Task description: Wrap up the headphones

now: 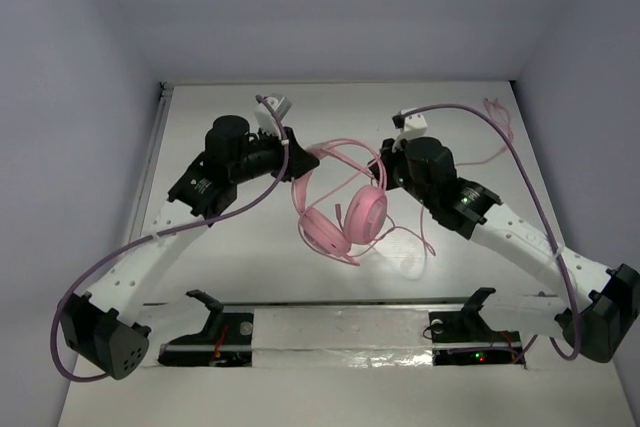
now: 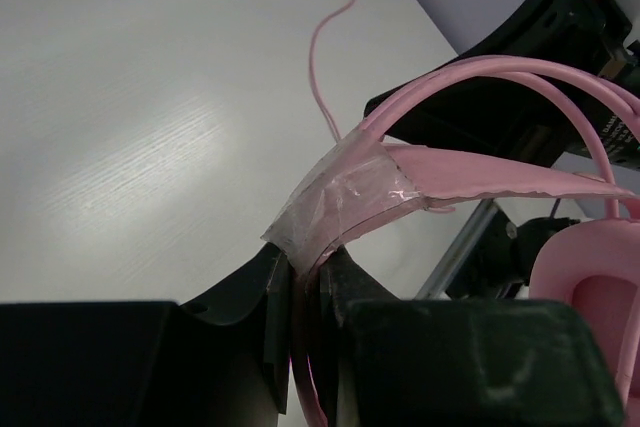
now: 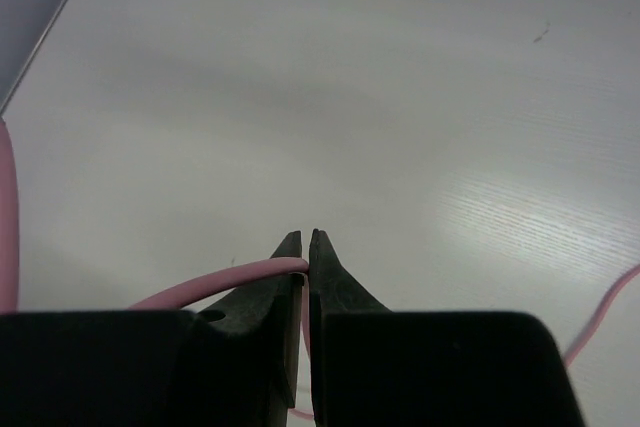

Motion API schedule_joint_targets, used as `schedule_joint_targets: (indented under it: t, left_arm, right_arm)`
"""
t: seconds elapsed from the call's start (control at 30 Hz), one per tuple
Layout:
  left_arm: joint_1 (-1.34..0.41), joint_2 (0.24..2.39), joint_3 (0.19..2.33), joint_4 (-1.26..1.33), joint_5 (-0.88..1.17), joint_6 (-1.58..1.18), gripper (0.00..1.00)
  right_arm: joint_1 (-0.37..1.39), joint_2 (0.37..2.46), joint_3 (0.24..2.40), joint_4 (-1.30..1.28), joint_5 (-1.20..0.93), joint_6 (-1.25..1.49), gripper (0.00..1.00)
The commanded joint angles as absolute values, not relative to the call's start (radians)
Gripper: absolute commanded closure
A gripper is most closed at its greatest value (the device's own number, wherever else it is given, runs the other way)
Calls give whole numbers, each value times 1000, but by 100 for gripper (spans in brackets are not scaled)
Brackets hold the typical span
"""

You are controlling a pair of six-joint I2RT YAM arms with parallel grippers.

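Apparently left hand (image 1: 296, 159) and right hand (image 1: 384, 169) hold the headphones (image 1: 345, 219)

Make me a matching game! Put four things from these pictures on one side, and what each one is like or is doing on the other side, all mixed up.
Things:
1. left gripper
2. right gripper
3. earcups
4. robot cables

Matches:
A. purple
B. shut on the cord
C. round and pink
D. shut on the headband

Pairs: 1-D, 2-B, 3-C, 4-A.
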State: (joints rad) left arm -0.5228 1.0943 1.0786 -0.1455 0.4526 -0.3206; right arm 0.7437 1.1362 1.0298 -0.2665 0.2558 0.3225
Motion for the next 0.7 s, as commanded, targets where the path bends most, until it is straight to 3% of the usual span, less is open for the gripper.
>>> schedule_joint_targets:
  t: [0.0,0.2,0.3,0.53,0.67]
  left_arm:
    - [-502,1081,1135,-20,560,-429,100]
    - [-471,1088,1175,14,513,-514,100]
    - [-471,1089,1202,2,448,-525,100]
    - [-471,1092,1278,-81,311,-480,100]
    - [-471,1095,1315,-83,293,-488,100]
  right_arm:
    - [746,1121,1003,-118,223,344,97]
    - [746,1069,870,104,114,429,61]
    - [746,1071,824,204,69,485,56]
    - [746,1026,729,330,91,540,56]
    - [746,1057,684,425,46,560,48]
